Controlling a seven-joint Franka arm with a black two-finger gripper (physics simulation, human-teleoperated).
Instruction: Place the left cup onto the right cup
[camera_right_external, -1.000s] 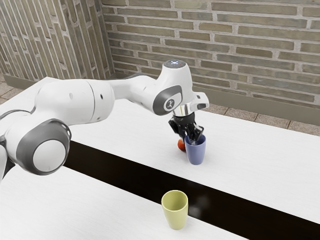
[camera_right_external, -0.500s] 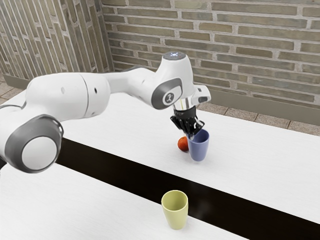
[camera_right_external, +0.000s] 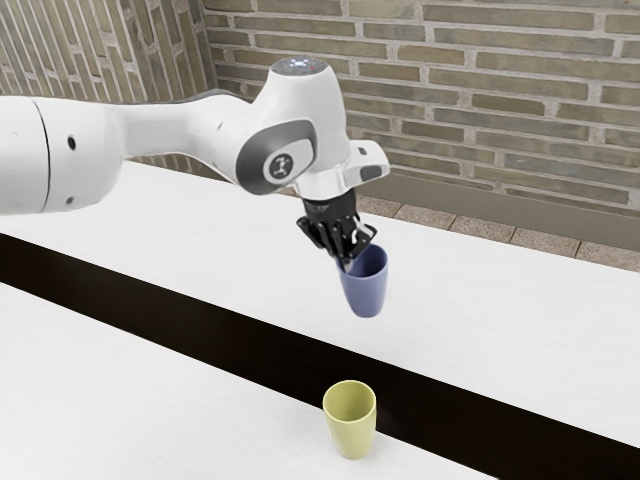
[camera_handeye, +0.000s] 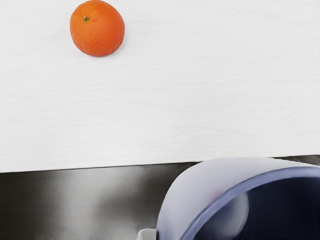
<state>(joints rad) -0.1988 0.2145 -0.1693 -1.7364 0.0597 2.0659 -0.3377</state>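
My gripper (camera_right_external: 351, 259) is shut on the rim of the blue cup (camera_right_external: 364, 285), one finger inside and one outside. The cup hangs slightly tilted in the air above the white table (camera_right_external: 520, 330), over the far side of the black stripe (camera_right_external: 200, 325). In the wrist view the blue cup (camera_handeye: 235, 200) shows large and blurred just under my hand. The yellow-green cup (camera_right_external: 350, 418) stands upright at the front of the table, below the held cup in the exterior view and across the stripe from it.
An orange (camera_handeye: 97, 28) lies on the white tabletop beyond the held cup in the wrist view. A brick wall (camera_right_external: 480, 90) runs behind the table. The black stripe (camera_handeye: 75, 200) crosses under my hand.
The blue cup has left the tabletop and risen with my gripper, shifting a little toward the exterior view's left. It now covers the orange in the exterior view. The yellow-green cup stayed put.
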